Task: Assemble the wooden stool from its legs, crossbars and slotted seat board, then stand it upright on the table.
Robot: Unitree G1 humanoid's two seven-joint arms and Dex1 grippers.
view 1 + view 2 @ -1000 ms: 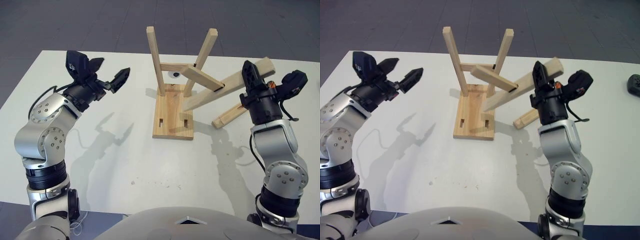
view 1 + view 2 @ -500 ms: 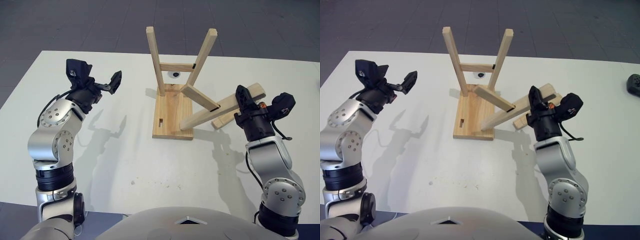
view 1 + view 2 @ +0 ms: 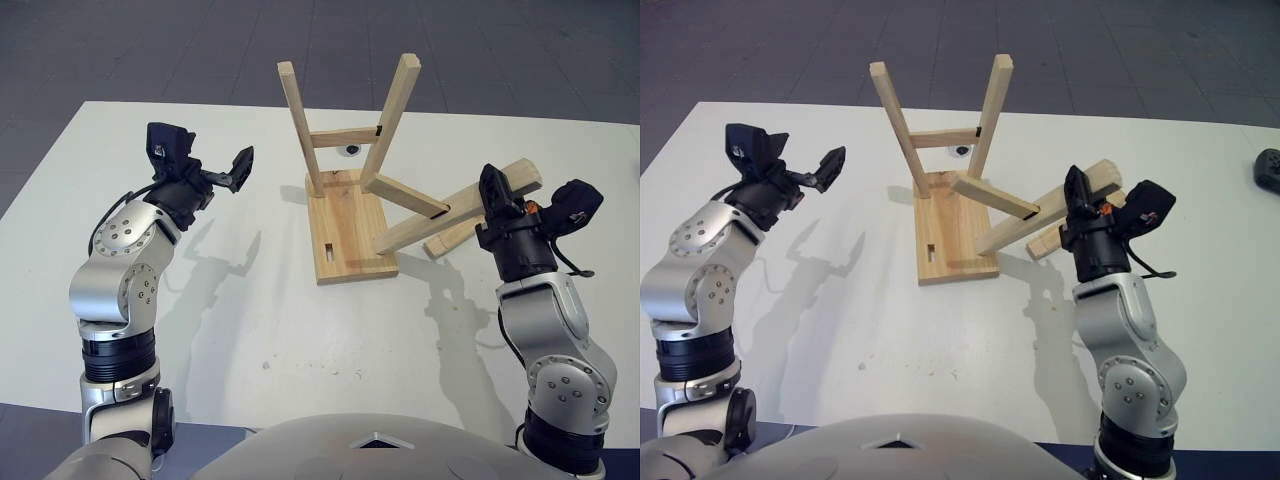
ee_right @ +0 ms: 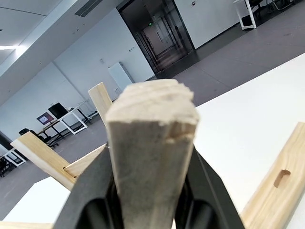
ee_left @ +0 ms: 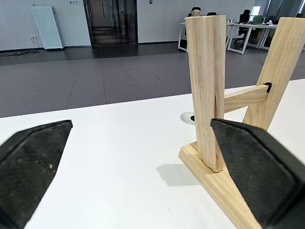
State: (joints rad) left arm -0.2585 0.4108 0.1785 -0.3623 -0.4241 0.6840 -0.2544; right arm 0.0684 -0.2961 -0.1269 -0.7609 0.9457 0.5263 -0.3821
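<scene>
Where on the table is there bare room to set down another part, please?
The widest bare stretch of table is in front of the seat board, between the arms. The strip between left gripper and board is free too. Right of the board is crowded: held leg, loose leg, right gripper.

On my screen:
- One white bench (image 3: pixel 300 330).
- One slotted seat board (image 3: pixel 352 240), flat near the bench's centre.
- At its far end, two legs (image 3: pixel 301 130) standing, joined by a crossbar (image 3: pixel 345 137).
- Slanting down to the board, a third leg (image 3: pixel 430 220) carrying a second crossbar (image 3: pixel 405 197), clamped in my right hand (image 3: pixel 497 200).
- Behind it, a fourth leg (image 3: pixel 455 236) lying loose.
- My left hand (image 3: pixel 225 170), raised left of the board.
</scene>
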